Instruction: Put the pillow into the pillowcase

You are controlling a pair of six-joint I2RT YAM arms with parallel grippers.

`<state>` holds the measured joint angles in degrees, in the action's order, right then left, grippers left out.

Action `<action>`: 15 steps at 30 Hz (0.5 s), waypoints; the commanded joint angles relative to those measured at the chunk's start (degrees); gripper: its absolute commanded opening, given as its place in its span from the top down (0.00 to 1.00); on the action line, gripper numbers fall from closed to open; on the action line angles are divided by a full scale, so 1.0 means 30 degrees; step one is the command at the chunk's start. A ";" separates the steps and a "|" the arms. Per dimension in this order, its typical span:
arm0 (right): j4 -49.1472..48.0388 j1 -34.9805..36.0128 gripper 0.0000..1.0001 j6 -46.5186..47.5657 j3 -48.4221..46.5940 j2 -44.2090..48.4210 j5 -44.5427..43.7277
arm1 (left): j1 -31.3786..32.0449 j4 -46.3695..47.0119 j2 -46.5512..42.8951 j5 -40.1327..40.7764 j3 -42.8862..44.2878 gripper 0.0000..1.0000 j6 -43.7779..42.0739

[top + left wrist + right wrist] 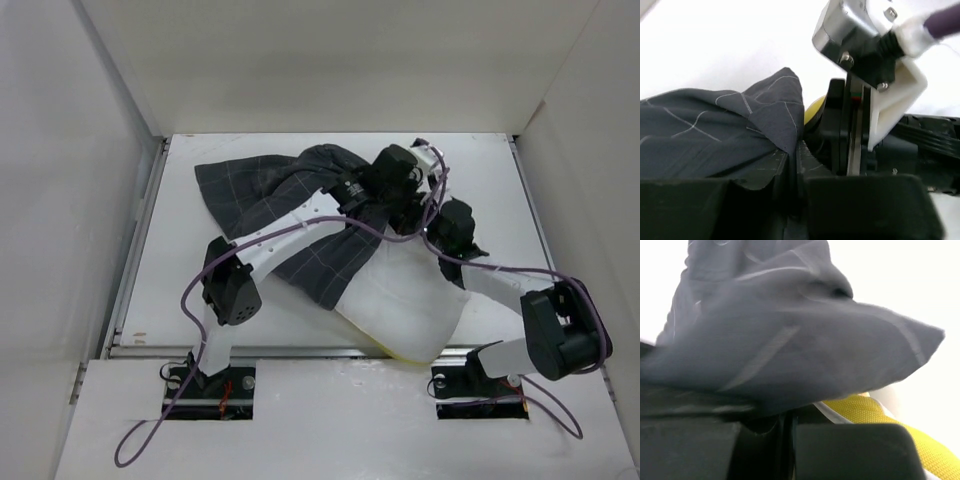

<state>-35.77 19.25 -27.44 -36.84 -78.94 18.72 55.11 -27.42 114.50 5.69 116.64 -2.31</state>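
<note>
The white pillow (410,300) lies at the near middle of the table, its far-left part under the dark checked pillowcase (250,185), which trails to the far left. My left gripper (393,192) and right gripper (428,218) meet at the pillow's far end. In the left wrist view the left gripper (796,167) is shut on a fold of the pillowcase (715,130). In the right wrist view the right gripper (790,427) is shut on the pillowcase (790,340), with the pillow's yellow seam (875,410) just beside it.
White walls (100,150) enclose the table on the left, back and right. The right arm's wrist (865,55) is close in front of the left gripper. Purple cables (480,262) loop over the pillow and the arms.
</note>
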 commanded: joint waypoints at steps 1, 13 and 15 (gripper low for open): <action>-0.7584 0.1026 1.00 -0.3624 0.1349 0.0880 -0.2047 | 0.2899 0.2429 -0.1310 -0.5243 -0.1258 0.91 0.2112; 0.8999 -0.0172 0.24 -0.2367 -0.2917 0.2230 -1.0132 | 0.1114 0.1813 -0.5639 0.2464 -0.6083 0.00 0.5948; 1.0705 -0.0175 0.20 -0.2367 -0.3130 0.1996 -1.0137 | 0.0938 0.1990 -0.7221 0.4038 -0.7554 0.00 0.6770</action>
<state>-14.31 19.05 -33.78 -41.25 -73.36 -7.64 56.21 -24.32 101.97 14.20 98.08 11.86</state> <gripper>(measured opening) 0.789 0.996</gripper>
